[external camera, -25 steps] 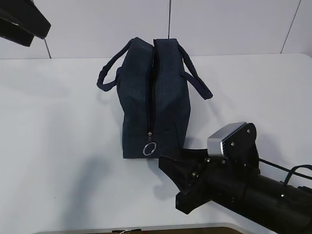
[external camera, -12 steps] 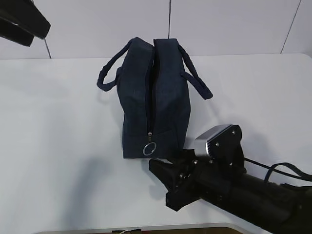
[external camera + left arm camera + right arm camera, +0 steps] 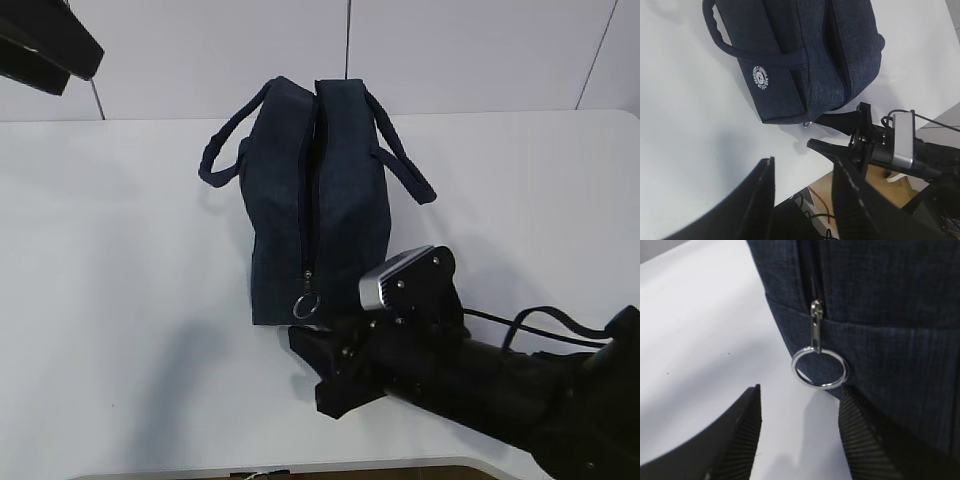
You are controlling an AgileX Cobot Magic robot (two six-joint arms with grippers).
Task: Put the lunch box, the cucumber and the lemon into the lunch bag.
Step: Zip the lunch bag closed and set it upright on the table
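The right gripper (image 3: 799, 432) has moved in along the bench (image 3: 120, 250) toward the lunch bag (image 3: 318, 200). Its jaws are now wider and empty, with the ring pull (image 3: 819, 368) at 12 o'clock from them. The zipper looks closed, so probably opening comes first. The left gripper (image 3: 802, 192) waits half open, empty.
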